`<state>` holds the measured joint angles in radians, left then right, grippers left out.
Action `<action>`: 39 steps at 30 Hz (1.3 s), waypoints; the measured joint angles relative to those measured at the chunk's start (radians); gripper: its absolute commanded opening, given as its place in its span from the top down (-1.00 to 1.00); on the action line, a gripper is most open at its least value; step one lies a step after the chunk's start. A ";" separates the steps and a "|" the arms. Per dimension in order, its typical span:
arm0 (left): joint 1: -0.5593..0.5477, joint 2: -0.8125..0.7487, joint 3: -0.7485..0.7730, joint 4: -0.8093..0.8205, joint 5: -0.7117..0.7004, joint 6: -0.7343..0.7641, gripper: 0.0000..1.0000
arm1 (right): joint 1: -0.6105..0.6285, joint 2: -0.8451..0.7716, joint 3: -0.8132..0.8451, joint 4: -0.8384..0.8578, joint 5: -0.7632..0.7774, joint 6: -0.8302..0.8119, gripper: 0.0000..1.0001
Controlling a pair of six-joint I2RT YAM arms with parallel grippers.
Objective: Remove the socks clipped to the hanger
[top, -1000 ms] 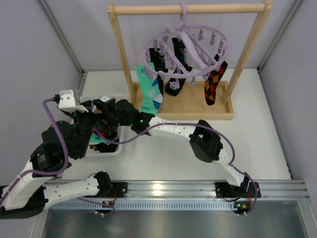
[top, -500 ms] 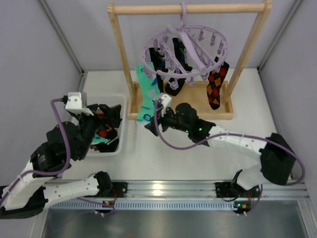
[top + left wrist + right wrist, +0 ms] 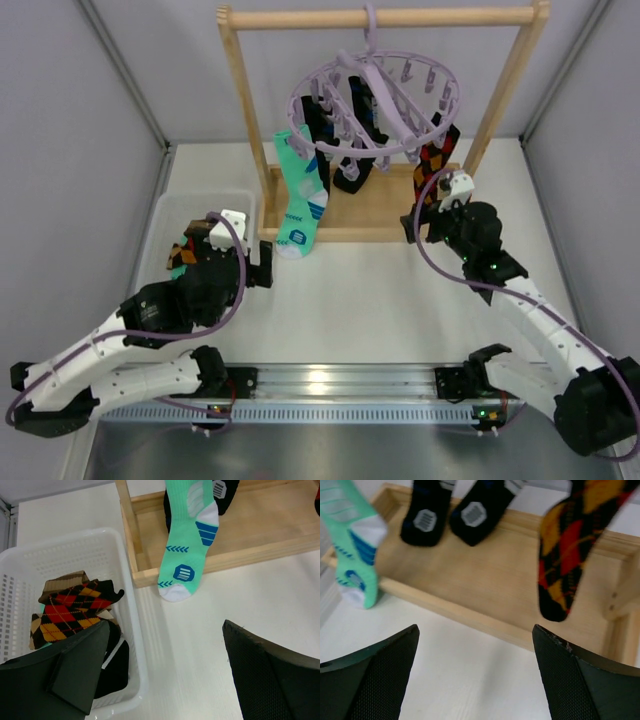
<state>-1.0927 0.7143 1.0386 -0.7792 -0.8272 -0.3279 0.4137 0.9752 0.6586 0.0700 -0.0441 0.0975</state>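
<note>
Socks (image 3: 303,200) clipped on hanger (image 3: 352,68), argyle sock (image 3: 565,555) just beyond spread right fingers (image 3: 580,680)

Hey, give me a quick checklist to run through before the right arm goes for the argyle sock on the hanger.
1. Right gripper open and empty: ok.
2. Argyle sock centred between its jaws: not ok, it hangs over toward the right finger.
3. Which clip on the hanger holds that sock: cannot tell.
4. Left gripper open, empty, away from the hanger: ok.
5. Basket has room for another sock: ok.
</note>
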 measured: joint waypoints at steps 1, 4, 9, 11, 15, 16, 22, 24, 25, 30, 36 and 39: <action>0.000 0.002 -0.008 -0.001 -0.001 -0.004 -0.97 | -0.059 0.011 0.008 -0.010 -0.024 -0.001 -0.80; 0.000 0.001 -0.023 -0.002 -0.001 -0.014 -0.97 | -0.186 0.078 0.047 -0.007 -0.090 -0.014 -0.74; 0.000 -0.010 -0.035 -0.002 -0.003 -0.018 -0.97 | -0.262 0.237 0.140 0.027 -0.199 -0.053 -0.61; 0.000 -0.013 -0.035 -0.001 -0.004 -0.019 -0.96 | -0.264 0.292 0.169 0.050 -0.212 -0.082 -0.56; 0.000 -0.014 -0.035 -0.002 -0.001 -0.018 -0.97 | -0.270 0.358 0.209 0.084 -0.213 -0.139 -0.52; 0.000 -0.014 -0.035 -0.001 0.001 -0.018 -0.97 | -0.272 0.365 0.214 0.091 -0.213 -0.151 -0.52; 0.000 -0.002 -0.035 -0.001 0.002 -0.018 -0.97 | -0.304 0.367 0.215 0.151 -0.235 -0.185 -0.52; 0.000 0.005 -0.036 -0.002 0.004 -0.018 -0.97 | -0.313 0.357 0.204 0.172 -0.233 -0.184 -0.53; 0.000 0.008 -0.036 -0.001 0.005 -0.017 -0.97 | -0.315 0.346 0.192 0.183 -0.233 -0.185 -0.54; 0.000 0.011 -0.037 -0.002 0.011 -0.017 -0.97 | -0.343 0.331 0.178 0.227 -0.280 -0.183 -0.44; 0.000 0.010 -0.037 -0.002 0.014 -0.018 -0.97 | -0.357 0.430 0.199 0.322 -0.439 -0.139 0.48; 0.000 0.001 -0.036 -0.002 0.017 -0.024 -0.97 | -0.357 0.446 0.174 0.398 -0.482 -0.085 0.84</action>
<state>-1.0927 0.7151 1.0023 -0.7811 -0.8101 -0.3515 0.0563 1.4212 0.8326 0.4683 -0.5262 0.0124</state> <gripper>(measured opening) 0.984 0.161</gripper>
